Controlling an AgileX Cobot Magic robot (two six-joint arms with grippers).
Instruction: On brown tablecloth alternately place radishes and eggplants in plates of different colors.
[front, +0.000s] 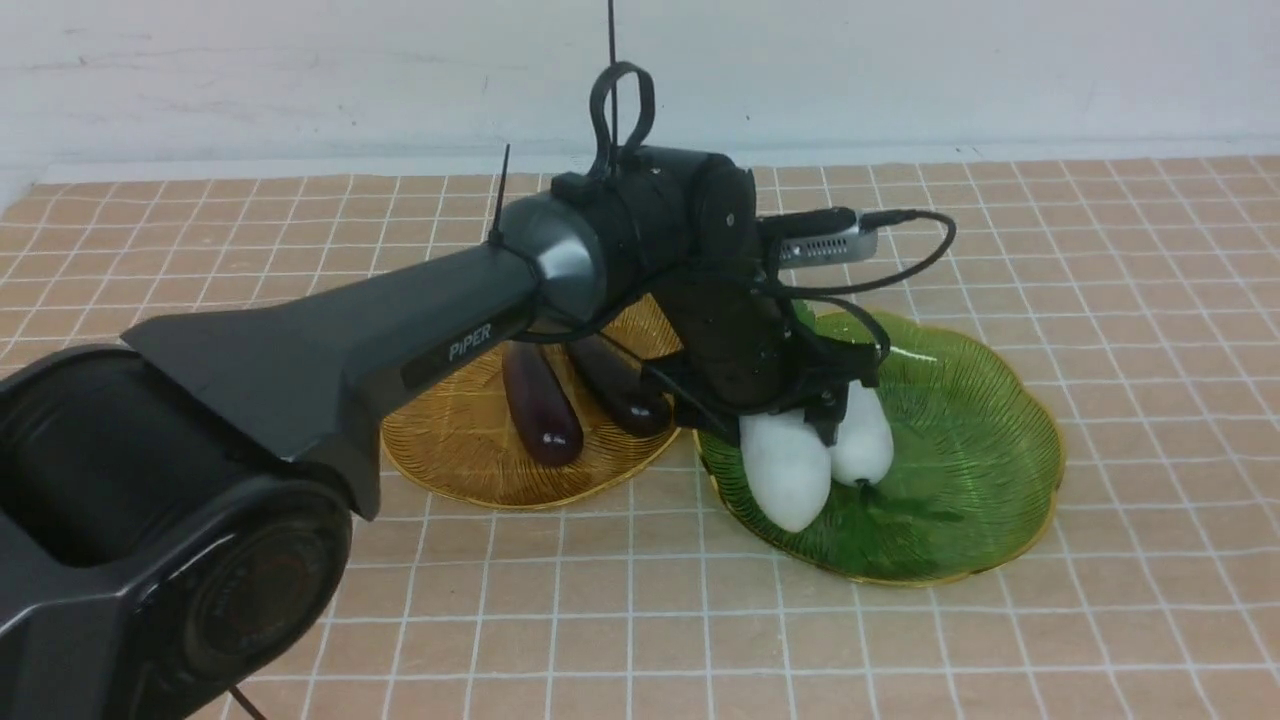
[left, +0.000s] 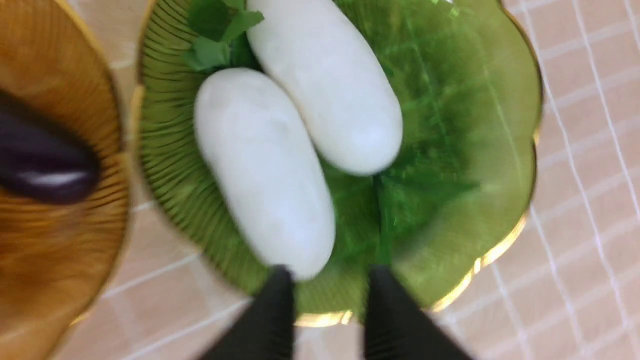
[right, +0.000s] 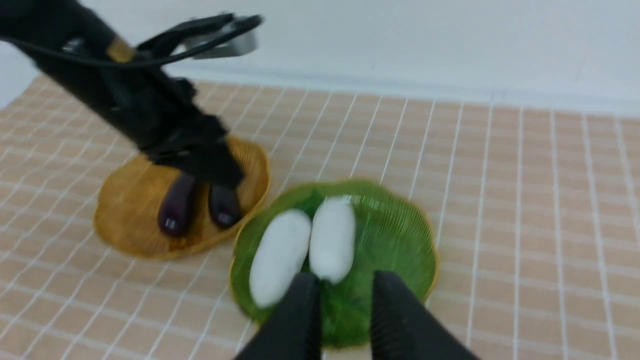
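My left pincer (left: 330, 320) stands part open above the ribbed, scalloped green plate (left: 475, 150), its black tips empty. Just ahead of them two smooth white radishes (left: 265, 170) lie side by side, touching. To its left the amber plate (left: 50, 250) bears two glossy purple eggplants (front: 540, 405). My right pincer (right: 345, 320), likewise parted and empty, hovers well away from the green plate, high over the gridded brown tablecloth (front: 1100, 300).

left arm (front: 330, 340): matte black, tapered link, glossy rounded joint cap | marking: white "PiPER" lettering (front: 470, 341) | cable (front: 925, 250): black, looping to silver wrist camera (front: 825, 241) | zip-tie tail (front: 503, 190): black | left fingers (left: 270, 320), right fingers (right: 295, 320): black, tapered
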